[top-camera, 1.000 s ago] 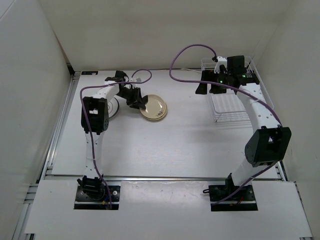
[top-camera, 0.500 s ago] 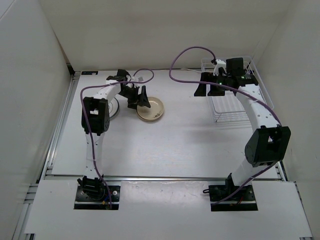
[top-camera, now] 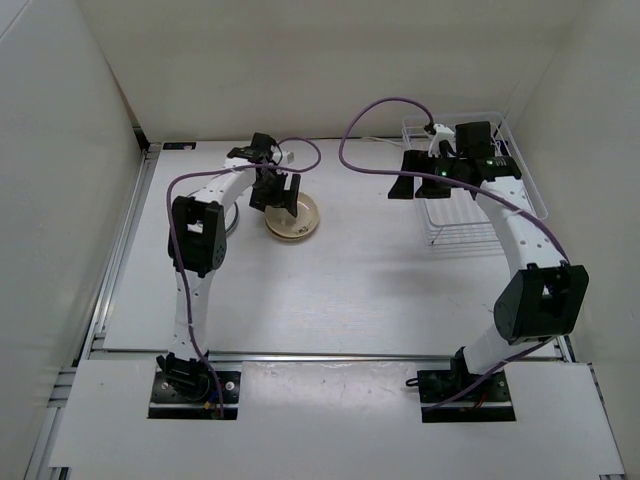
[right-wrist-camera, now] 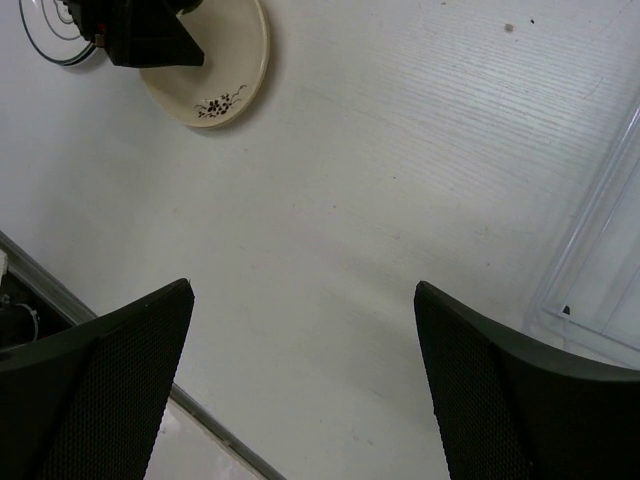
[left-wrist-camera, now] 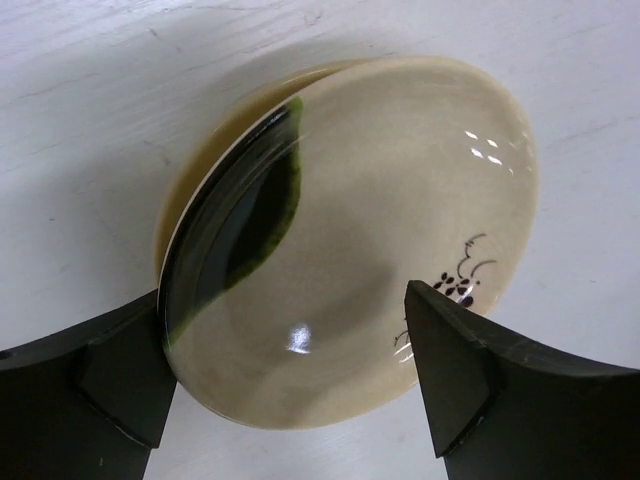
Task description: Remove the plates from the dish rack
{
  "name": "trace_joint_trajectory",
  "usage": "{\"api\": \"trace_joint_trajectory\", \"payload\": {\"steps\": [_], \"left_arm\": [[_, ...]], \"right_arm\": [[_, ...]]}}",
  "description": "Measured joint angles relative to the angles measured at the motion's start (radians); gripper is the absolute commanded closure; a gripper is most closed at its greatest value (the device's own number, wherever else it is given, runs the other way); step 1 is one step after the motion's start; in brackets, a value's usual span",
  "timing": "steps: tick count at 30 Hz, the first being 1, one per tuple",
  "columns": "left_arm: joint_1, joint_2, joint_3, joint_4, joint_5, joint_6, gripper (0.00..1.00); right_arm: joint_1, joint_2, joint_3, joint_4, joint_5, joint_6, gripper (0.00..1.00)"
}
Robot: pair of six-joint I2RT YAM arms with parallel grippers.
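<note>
Tan plate (top-camera: 292, 218) further left.

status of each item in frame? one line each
tan plate: flat on the table, out of the rack
grey plate: on the table, mostly hidden
dish rack: upright, no plates visible inside
left gripper: open, straddling the tan plate
right gripper: open, empty

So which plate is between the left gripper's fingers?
The tan-beige plate with the small dark floral sprig; the ringed plate lies beside it, outside the left gripper.
</note>
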Motion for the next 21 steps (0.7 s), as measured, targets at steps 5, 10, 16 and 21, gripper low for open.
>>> {"api": "trace_joint_trajectory", "payload": {"steps": [5, 10, 16, 21], "left_arm": [[-0.036, -0.005, 0.000, 0.000, -0.127, 0.025, 0.01], [-0.069, -0.019, 0.000, -0.001, -0.222, 0.052, 0.01], [-0.080, -0.073, -0.001, 0.000, -0.282, 0.066, 0.01], [-0.080, -0.129, -0.002, 0.008, -0.301, 0.078, 0.01]], "right_arm": [[0.000, -0.020, -0.013, 0.003, -0.005, -0.001, 0.05], [0.000, -0.029, -0.030, 0.005, -0.003, -0.005, 0.04], [-0.001, -0.062, -0.056, 0.004, 0.063, -0.039, 0.01], [-0.014, -0.096, -0.073, 0.002, 0.126, -0.068, 0.01]]}}
